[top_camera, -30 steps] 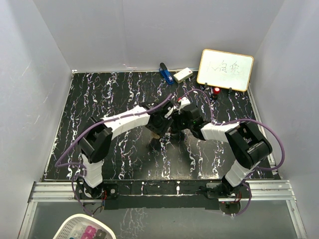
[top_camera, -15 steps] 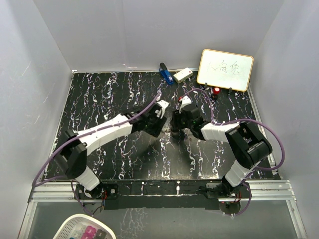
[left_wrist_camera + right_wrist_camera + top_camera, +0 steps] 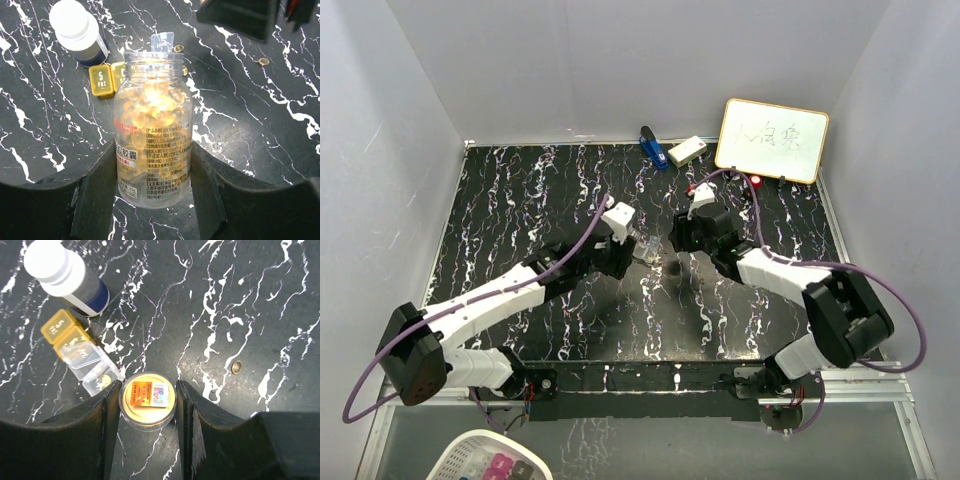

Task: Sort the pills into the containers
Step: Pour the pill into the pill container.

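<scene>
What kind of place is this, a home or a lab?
Probably a robot lab test booth: plain white walls box in a black marbled table, the left arm and right arm are mounted at a metal rail, and a whiteboard leans at the back.

My left arm [image 3: 510, 290] stretched low and far forward, left gripper [image 3: 152, 167] clamped on the golden-amber bottle [image 3: 152, 110] (fingers on both sides), my right arm [image 3: 770, 270] angled inward, right gripper [image 3: 147, 400] pinching a round gold-yellow lid [image 3: 148, 396], both wrists near each other mid-table
</scene>
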Robot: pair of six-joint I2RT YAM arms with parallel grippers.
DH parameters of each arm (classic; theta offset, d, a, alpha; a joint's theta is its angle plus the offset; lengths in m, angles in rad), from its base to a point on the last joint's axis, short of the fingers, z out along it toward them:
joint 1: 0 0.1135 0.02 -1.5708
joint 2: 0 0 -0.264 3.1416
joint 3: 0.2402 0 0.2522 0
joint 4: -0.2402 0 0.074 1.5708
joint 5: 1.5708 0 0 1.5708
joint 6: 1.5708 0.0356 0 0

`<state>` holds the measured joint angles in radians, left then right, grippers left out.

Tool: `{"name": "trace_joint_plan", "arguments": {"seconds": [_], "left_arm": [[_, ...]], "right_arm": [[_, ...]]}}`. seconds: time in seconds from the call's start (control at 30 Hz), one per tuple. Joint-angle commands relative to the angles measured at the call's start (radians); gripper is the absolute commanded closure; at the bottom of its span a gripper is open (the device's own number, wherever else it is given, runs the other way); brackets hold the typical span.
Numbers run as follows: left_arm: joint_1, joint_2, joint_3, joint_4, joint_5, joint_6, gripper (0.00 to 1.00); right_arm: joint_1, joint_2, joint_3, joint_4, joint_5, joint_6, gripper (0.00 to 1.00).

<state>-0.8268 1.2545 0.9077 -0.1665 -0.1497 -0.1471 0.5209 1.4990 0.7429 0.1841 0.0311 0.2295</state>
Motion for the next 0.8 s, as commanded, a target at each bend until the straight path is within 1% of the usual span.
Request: {"name": "trace_joint_plan", "arguments": {"seconds": [0.0,0.17,0.27,0.4,0.57,0.77], "left_arm": [[-0.003,-0.094,-0.109,0.203,0.029,0.057,1.0],[0.0,-0.254,-0.306,0.454,0.12,0.09,1.0],[0.004,-0.352,-0.39,0.558,0.176,0.092,1.0],[0.006,-0.409,-0.433,0.619,0.269,0.091,1.0],[0.008,-0.433,-0.457,0.675,0.38,0.088,1.0],[0.008,-0.488,-0.498,0.679,0.395,0.088,1.0]], "right_arm": [[-0.001,-0.127,0.058,-0.064,-0.029,-0.047,1.0],[-0.001,-0.245,0.064,-0.089,-0.197,-0.051,1.0],[0.0,-0.288,0.067,-0.085,-0.306,-0.059,1.0],[0.002,-0.317,0.069,-0.066,-0.448,-0.067,1.0],[0.009,-0.337,0.093,-0.059,-0.581,-0.064,1.0],[0.019,-0.413,0.122,-0.074,-0.648,-0.065,1.0]]}}
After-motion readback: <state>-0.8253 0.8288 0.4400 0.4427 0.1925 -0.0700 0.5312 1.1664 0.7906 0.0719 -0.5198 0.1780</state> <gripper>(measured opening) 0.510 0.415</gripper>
